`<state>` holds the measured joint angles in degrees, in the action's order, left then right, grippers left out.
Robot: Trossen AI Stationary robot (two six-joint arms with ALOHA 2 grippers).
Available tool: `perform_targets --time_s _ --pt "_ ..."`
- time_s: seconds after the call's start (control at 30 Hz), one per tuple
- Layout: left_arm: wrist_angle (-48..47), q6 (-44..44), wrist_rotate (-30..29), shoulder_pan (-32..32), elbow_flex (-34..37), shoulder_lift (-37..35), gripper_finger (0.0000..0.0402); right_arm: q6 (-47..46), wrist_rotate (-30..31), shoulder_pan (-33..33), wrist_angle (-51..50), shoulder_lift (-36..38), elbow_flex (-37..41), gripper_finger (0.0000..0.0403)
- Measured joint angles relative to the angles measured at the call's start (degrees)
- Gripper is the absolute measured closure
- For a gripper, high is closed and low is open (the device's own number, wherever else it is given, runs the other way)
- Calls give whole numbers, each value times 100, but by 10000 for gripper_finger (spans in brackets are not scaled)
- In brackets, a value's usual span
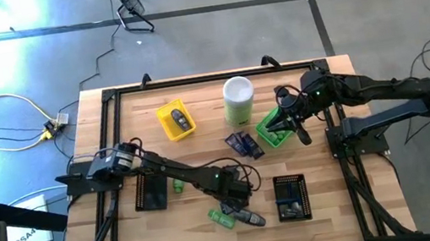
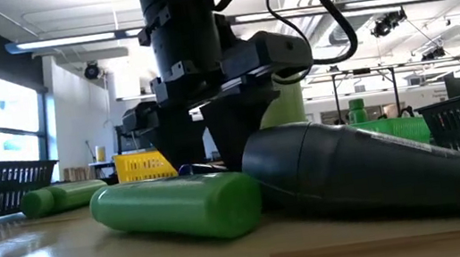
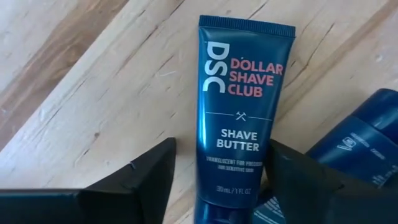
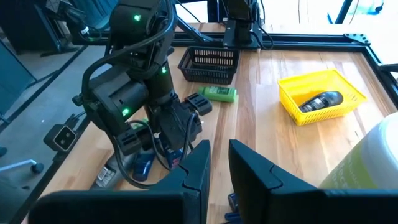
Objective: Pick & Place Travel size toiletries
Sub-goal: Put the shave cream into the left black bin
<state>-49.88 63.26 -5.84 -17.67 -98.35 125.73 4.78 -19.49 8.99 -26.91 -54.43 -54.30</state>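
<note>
left tool (image 1: 238, 200) hovering low, fingers (image 3: 140, 180) spread wide, straddling tube (image 3: 239, 112) lying flat on worktop (image 3: 74, 74) | label reading "DSC DOLLAR SHAVE CLUB SHAVE BUTTER" | right tool (image 1: 294, 126) waiting over green tray (image 1: 270, 129), fingers nearly together, holding nothing

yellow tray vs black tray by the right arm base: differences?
The yellow tray is bright yellow and sits at the table's far side, left of the canister; the black tray is dark and sits at the near side. The yellow tray holds one dark grey oval piece; what lies in the black tray cannot be made out. Both are small rectangular trays, and neither is being touched by a gripper.
</note>
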Motion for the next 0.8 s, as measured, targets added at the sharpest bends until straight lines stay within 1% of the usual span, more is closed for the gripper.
perform_targets --time_s 0.23,0.33,0.43,0.67,0.8 --pt "-69 2 -8 4 7 0 247 23 0 0 6 0 0 353" --pt "-64 4 -5 7 7 0 270 27 0 0 6 0 0 353" --pt "-87 4 12 7 6 0 278 28 0 2 3 0 0 353" --pt "-136 0 30 7 1 -3 280 28 1 1 6 0 0 353" --pt "-489 12 112 2 10 -84 280 26 2 2 10 0 0 353"
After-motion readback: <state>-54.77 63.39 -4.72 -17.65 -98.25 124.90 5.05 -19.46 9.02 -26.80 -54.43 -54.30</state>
